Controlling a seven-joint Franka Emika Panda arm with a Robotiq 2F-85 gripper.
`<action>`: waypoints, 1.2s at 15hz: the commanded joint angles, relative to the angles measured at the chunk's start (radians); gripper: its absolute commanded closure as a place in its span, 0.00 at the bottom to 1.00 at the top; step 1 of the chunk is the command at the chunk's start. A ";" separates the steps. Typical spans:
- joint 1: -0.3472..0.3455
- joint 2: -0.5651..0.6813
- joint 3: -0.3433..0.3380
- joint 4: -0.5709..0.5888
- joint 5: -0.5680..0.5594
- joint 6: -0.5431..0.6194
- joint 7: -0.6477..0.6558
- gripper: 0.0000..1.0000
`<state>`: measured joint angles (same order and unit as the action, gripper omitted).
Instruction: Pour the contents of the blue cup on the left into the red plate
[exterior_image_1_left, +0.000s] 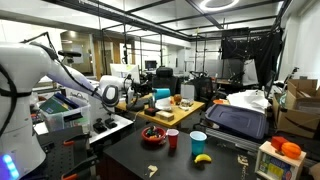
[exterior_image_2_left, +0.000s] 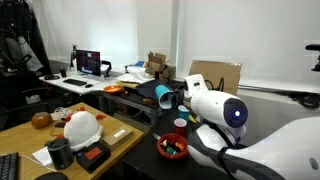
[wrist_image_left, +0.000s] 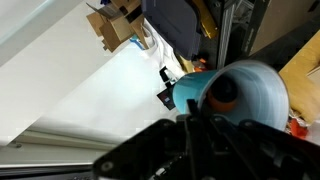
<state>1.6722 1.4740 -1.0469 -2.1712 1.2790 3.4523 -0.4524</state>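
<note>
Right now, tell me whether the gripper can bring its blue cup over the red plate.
Probably yes. The gripper holds the blue cup in the air, tipped on its side. The red plate lies lower down, and nothing shows between them in an exterior view.

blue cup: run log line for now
blue cup | held in gripper | in the air, tipped sideways | red plate lower down

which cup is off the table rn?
The teal-blue cup, up in the air and tipped sideways. The red cup and the paler blue cup stand upright on the table.
</note>
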 joint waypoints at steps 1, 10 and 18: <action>0.005 0.000 -0.014 -0.006 0.028 0.003 -0.052 0.99; 0.022 0.000 -0.061 -0.015 0.031 0.003 -0.081 0.99; 0.041 0.000 -0.148 -0.013 0.038 0.003 -0.163 0.99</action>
<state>1.6872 1.4739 -1.1588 -2.1709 1.2815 3.4523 -0.5466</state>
